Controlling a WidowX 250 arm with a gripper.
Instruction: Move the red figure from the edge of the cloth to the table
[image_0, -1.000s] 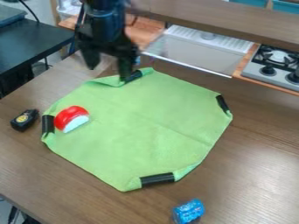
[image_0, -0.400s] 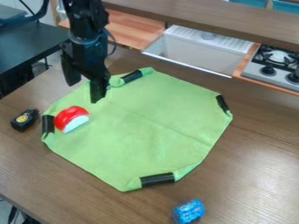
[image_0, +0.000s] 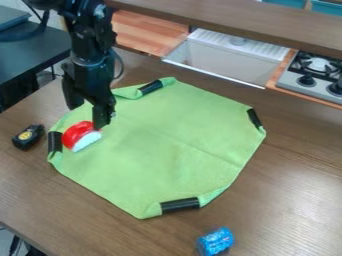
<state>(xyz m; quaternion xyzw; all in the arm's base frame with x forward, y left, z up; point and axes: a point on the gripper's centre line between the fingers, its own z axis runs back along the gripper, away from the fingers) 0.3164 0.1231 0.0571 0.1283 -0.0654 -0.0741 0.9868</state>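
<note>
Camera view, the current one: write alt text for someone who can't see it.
The open black robot hand hangs by a red-and-white figure near the left edge of a green cloth on a wooden table. A small black item lies left of the cloth, a blue one nearer the camera.

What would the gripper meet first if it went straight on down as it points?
The gripper would probably meet the red figure first; with depth unclear, it might touch the green cloth beside it instead.
</note>
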